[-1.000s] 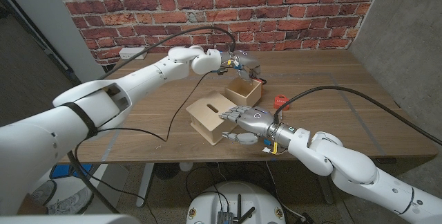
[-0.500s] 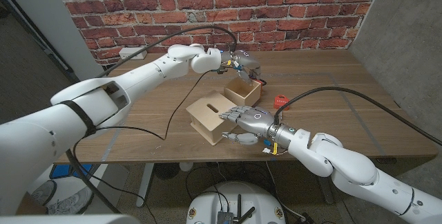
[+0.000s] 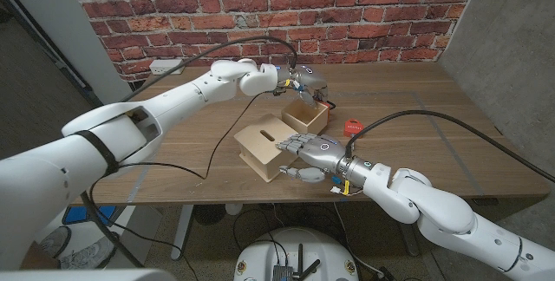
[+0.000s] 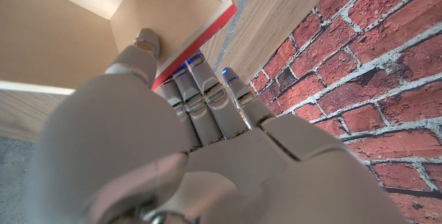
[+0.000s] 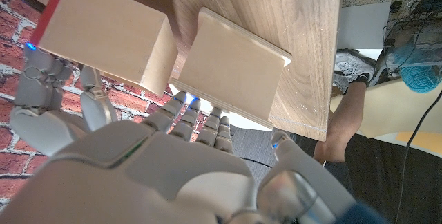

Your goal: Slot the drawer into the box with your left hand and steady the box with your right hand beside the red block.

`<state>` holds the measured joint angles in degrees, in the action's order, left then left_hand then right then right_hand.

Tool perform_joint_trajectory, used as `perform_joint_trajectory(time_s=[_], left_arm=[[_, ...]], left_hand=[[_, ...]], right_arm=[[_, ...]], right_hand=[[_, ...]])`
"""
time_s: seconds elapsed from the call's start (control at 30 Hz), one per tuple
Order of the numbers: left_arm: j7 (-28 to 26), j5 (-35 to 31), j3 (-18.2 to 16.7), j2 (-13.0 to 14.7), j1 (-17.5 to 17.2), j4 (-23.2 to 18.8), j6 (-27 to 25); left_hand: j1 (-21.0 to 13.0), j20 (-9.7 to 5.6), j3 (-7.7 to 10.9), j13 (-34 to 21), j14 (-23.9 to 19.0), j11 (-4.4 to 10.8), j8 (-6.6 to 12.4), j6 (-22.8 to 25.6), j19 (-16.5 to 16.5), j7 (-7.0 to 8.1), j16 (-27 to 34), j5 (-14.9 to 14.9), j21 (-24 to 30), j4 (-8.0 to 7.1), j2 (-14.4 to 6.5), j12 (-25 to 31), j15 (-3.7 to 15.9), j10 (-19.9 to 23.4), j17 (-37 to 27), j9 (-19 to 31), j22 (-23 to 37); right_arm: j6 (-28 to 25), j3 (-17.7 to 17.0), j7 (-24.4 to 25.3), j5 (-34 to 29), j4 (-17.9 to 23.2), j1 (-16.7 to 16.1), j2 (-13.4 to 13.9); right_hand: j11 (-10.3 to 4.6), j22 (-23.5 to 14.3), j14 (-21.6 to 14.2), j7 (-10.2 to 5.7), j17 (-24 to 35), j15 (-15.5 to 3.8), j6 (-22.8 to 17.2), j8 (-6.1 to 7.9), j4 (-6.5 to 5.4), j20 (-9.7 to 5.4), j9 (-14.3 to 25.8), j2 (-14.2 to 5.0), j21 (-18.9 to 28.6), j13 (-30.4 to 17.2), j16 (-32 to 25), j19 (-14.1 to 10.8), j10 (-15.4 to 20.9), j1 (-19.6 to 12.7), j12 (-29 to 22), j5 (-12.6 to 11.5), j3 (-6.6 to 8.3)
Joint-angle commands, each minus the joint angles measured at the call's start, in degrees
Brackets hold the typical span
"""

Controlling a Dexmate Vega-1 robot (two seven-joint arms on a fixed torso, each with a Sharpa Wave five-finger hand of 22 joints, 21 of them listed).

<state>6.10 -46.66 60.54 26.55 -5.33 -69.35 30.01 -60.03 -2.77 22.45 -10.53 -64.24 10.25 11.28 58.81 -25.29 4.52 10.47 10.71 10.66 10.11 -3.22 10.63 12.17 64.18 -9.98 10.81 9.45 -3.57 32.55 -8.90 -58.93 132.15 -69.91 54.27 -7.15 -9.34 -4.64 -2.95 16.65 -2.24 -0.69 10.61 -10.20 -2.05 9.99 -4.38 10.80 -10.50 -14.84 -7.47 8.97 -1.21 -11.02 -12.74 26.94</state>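
Note:
The wooden box [image 3: 260, 147] with a slot in its top stands near the table's front edge. Just behind its right end sits the open-topped drawer [image 3: 305, 116], with a red strip [image 4: 193, 48] on its far wall. My left hand [image 3: 303, 81] grips that far wall, thumb inside and fingers [image 4: 207, 99] outside. My right hand [image 3: 314, 151] holds the box's right end, fingers on the top's right edge and thumb at the near lower edge. The right wrist view shows the box [image 5: 235, 75] and the drawer [image 5: 103, 37] side by side. The small red block [image 3: 353, 126] lies right of the drawer.
A power strip [image 3: 165, 67] lies at the table's back left, in front of the brick wall. Black cables [image 3: 199, 164] trail across the table left of the box. A person's leg and shoe [image 5: 345, 65] stand beyond the table's edge.
My left hand has shifted slightly on the drawer's far wall. The box and my right hand have stayed put.

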Motion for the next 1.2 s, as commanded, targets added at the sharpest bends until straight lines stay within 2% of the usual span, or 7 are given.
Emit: perform_joint_trajectory(time_s=[0.03,0.37,0.53,0.87,1.2], left_arm=[[1.24,0.42,-0.69,0.63,-1.09,-1.45,-0.56],[0.87,0.67,0.07,-0.44,1.19,2.7,3.36],[0.16,0.31,0.29,-0.41,1.65,3.48,4.19],[0.2,0.44,-0.09,0.24,0.98,2.5,3.44],[1.17,0.92,-1.05,1.17,-0.86,-0.18,1.35]], left_hand=[[-2.02,-8.67,0.45,-0.07,0.27,1.53,0.52,0.24,0.34,0.21,0.22,0.46,-0.13,-0.5,-2.77,0.24,1.76,1.09,-0.16,0.05,0.15],[-1.69,-8.69,0.48,-0.06,0.49,1.53,0.49,0.12,0.44,0.46,0.16,0.46,-0.13,-0.46,-2.72,0.25,1.75,1.01,-0.13,0.01,0.14],[-1.59,-8.71,0.53,-0.05,0.65,1.55,0.46,0.0,0.47,0.54,0.13,0.48,-0.13,-0.4,-2.67,0.21,1.76,0.89,-0.11,0.0,0.14],[-1.48,-8.7,0.55,-0.04,0.79,1.54,0.49,0.0,0.49,0.59,0.16,0.49,-0.11,-0.33,-2.55,0.21,1.78,0.78,-0.13,-0.01,0.15],[-1.21,-8.7,0.66,-0.04,0.88,1.53,0.47,-0.12,0.52,0.44,0.18,0.5,-0.1,-0.42,-2.68,0.23,1.74,0.74,-0.13,-0.03,0.15]], right_arm=[[-0.48,-0.26,0.56,0.48,0.17,-0.49,0.2],[-0.21,-0.04,0.79,0.74,0.01,-0.18,-0.01],[-0.33,0.09,0.92,0.66,0.03,-0.13,-0.25],[-0.5,0.2,0.94,0.67,0.12,-0.11,-0.42],[-0.53,0.12,1.19,0.69,-0.04,-0.15,-0.29]], right_hand=[[0.29,-0.19,0.01,0.08,0.09,-5.62,-0.24,0.21,-0.09,-7.73,0.16,-5.99,0.36,-0.28,-0.08,-0.64,0.51,0.51,-0.33,-0.2,0.43],[0.36,-0.19,0.03,0.18,0.13,-5.62,-0.31,0.21,-0.08,-7.77,0.16,-5.95,0.36,-0.28,-0.04,-0.78,0.55,0.57,-0.32,-0.22,0.46],[0.33,-0.19,0.01,0.19,0.16,-5.57,-0.28,0.19,-0.07,-7.81,0.16,-5.95,0.35,-0.28,-0.01,-0.89,0.56,0.61,-0.31,-0.23,0.5],[0.38,-0.19,0.11,0.2,0.21,-5.59,-0.32,0.19,-0.07,-7.81,0.16,-5.94,0.33,-0.29,0.06,-0.97,0.56,0.66,-0.29,-0.25,0.54],[0.34,-0.19,0.12,0.21,0.25,-5.62,-0.29,0.16,-0.06,-7.83,0.16,-5.94,0.3,-0.29,0.09,-1.04,0.55,0.69,-0.27,-0.26,0.59]])
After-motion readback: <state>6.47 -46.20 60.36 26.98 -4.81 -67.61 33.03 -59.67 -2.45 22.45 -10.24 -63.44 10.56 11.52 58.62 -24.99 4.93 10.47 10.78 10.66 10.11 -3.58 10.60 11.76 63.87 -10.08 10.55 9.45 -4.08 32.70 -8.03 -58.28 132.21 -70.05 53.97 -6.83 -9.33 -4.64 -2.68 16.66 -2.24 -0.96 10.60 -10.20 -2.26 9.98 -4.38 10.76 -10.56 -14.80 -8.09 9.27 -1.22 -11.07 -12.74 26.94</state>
